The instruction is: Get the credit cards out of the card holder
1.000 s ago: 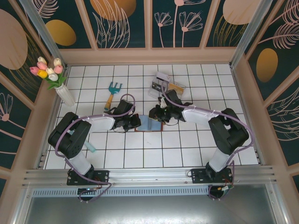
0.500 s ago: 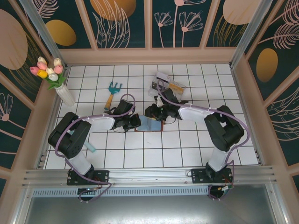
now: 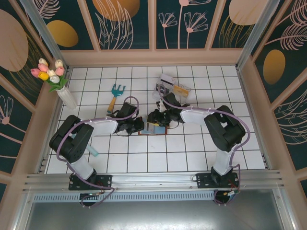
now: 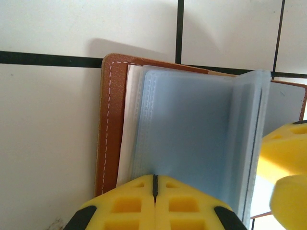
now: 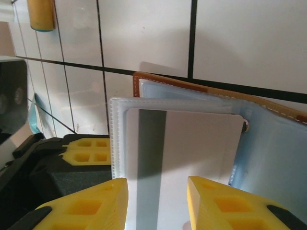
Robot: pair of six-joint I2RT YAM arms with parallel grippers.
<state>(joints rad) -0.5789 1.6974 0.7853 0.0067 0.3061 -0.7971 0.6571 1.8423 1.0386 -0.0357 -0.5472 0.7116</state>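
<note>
Early days on this one, no card looks pulled out yet. The card holder (image 4: 108,120) lies open on the tiles (image 4: 48,143), with the left gripper (image 4: 154,191) pinched shut at the edge of its blue-grey pockets. The right gripper (image 5: 157,191) has its jaws apart, hovering just over a pale credit card (image 5: 192,143) still tucked in its clear sleeve (image 5: 117,143).

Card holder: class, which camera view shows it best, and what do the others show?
Left wrist: the card holder lies open up close, stitched brown cover and blue-grey pockets sharp. Right wrist shows its corner and one sleeved card; top external, just a small patch.
</note>
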